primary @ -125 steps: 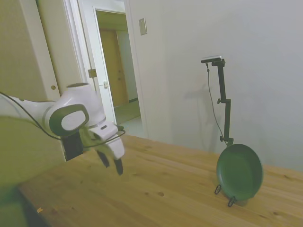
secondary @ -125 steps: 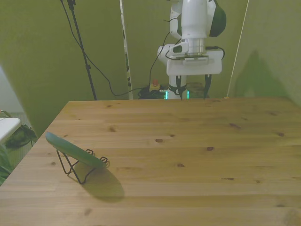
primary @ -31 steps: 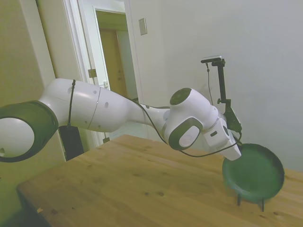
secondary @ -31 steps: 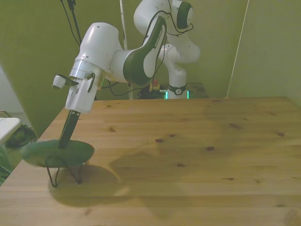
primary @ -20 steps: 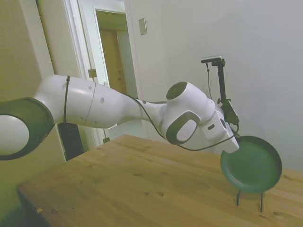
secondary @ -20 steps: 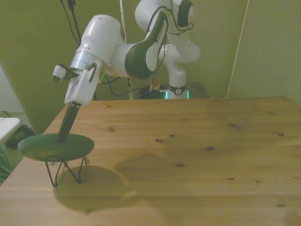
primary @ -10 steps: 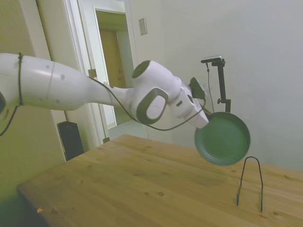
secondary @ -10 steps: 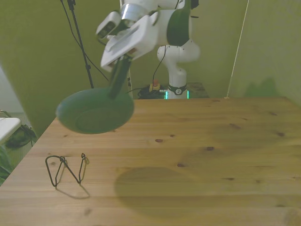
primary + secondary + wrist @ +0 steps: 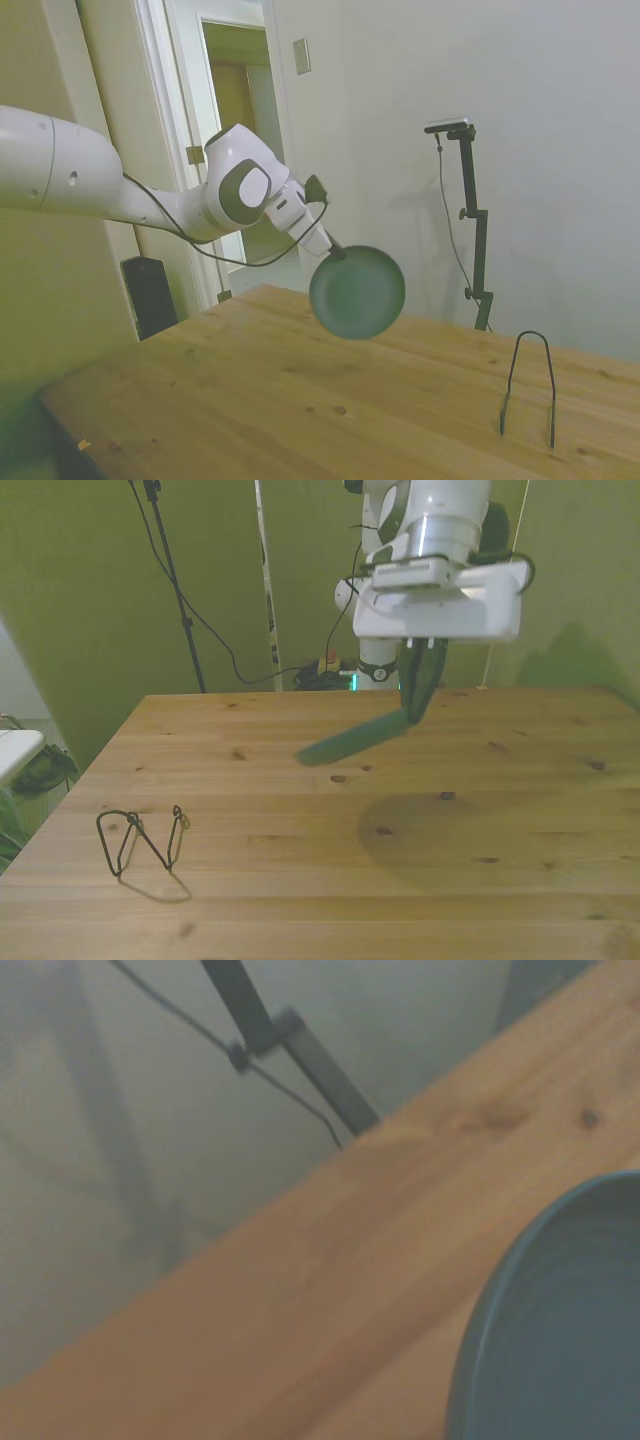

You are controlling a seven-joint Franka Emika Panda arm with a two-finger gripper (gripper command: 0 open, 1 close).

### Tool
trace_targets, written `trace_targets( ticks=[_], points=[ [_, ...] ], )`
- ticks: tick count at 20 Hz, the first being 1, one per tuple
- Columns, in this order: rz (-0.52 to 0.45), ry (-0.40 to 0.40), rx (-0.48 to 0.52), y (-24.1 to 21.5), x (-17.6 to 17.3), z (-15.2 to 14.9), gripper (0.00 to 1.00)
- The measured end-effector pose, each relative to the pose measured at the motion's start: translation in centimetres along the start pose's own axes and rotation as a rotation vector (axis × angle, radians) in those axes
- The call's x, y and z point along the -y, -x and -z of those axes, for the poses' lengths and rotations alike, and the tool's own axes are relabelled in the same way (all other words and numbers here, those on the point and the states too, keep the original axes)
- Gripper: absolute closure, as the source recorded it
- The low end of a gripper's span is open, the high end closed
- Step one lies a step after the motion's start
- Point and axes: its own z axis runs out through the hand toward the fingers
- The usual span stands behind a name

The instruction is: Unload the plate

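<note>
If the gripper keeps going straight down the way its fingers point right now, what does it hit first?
Probably bare table. The gripper, shut on the plate by its rim, points down, so the plate's low edge would likely touch wood first. The wire rack stands well aside.

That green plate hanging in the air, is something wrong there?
Nothing looks wrong. The gripper pinches the plate by its rim, tilted, clear above the table. The wire rack stands upright and bare.

one green plate [image 9: 357, 292], one black wire rack [image 9: 140, 839], one wooden table [image 9: 500, 880], one hand [image 9: 420, 717]
</note>
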Motion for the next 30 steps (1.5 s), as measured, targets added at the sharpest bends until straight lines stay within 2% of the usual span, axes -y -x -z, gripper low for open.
trace_targets(
  ticks=[6, 10, 14, 18, 19, 30],
  points=[
    [0.035, 0.22, -0.034, 1.0, -0.9, -8.3, 1.0],
    [0.051, 0.299, -0.053, 0.7, -1.8, -12.5, 1.0],
    [0.065, 0.361, -0.064, 0.6, -2.7, -14.9, 1.0],
    [0.067, 0.381, -0.07, 0.2, -3.3, -15.8, 1.0],
    [0.066, 0.383, -0.072, 0.1, -3.3, -15.9, 0.0],
    [0.074, 0.383, -0.074, -0.3, -3.4, -16.1, 0.0]
  ],
)
